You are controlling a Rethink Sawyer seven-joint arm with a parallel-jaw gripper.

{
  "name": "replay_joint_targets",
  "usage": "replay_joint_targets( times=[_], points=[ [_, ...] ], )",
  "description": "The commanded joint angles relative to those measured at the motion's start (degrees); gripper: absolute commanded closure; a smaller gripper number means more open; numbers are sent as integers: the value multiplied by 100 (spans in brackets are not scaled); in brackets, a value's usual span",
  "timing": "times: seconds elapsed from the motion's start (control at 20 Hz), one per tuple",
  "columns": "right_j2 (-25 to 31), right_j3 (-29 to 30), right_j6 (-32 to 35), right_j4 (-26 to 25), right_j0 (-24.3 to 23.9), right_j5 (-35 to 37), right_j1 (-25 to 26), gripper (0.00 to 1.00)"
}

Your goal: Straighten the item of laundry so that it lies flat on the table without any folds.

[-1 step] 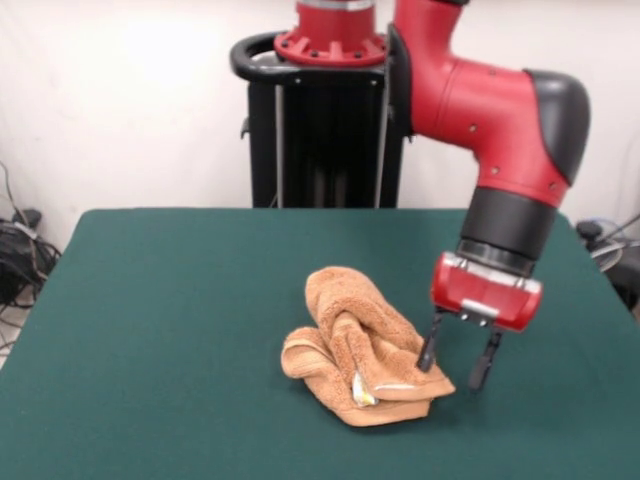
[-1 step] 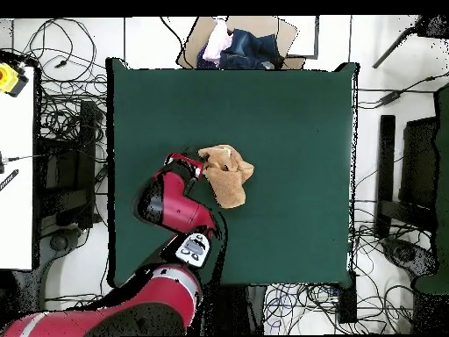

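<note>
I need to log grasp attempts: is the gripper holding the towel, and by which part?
Nothing held: the gripper is open at the towel's right edge.

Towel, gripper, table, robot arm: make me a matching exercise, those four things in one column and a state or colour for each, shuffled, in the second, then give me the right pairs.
Column one:
1. towel
2. gripper
3. table
4. robot arm

Column two:
A. dark green, spread wide under everything
B. open, fingers down at the towel's edge
C. red and black, coming down from above
D. orange-tan, crumpled in a folded heap

Pairs: 1-D, 2-B, 3-A, 4-C
</note>
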Motion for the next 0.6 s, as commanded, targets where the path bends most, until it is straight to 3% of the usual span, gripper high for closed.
replay_joint_targets(
  times=[0.05, 0.6],
  points=[
    [67, -320, 962, -134, -140, -159, 379, 0],
    [-177, -54, 893, 57, 126, 227, 118, 0]
  ],
)
